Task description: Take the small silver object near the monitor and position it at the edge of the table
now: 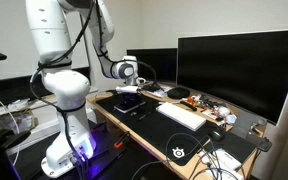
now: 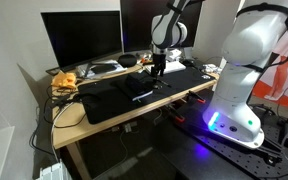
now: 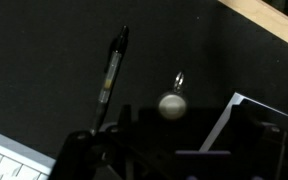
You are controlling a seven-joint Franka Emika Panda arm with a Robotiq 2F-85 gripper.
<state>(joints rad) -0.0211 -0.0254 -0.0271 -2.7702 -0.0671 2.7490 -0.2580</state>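
Pincer hangs low over the black mat approx mid-desk, pointing down. The white arm bends over it from the base.

Wrist view: fingers set wide, one each side at frame bottom, nothing gripped betw. them. Small silver object is round w/ a little ring at its 12 o'clock. It lies on the mat just ahead of the pincer, roughly centred betw. the fingers and apart from both. Too small to pick out in either exterior view.

Around the silver object, wrist view:
- Dark pen at 10 o'clock, near but not touching, lying almost up-down in frame.
- White keyboard corner at 8 o'clock, well apart.
- Pale-edged flat item at 3 o'clock, near; can't tell what it is.
- Bare wood of the desk shows as a strip at 1 o'clock, top corner.

In an exterior view, big monitor and smaller monitor stand along the desk's back edge, both dark. There the keyboard sits at 4 o'clock from the pincer. Small clutter & cables lie betw. keyboard and big monitor. A white logo shows on the near end of the black mat. Purple glow shows at the base's foot.
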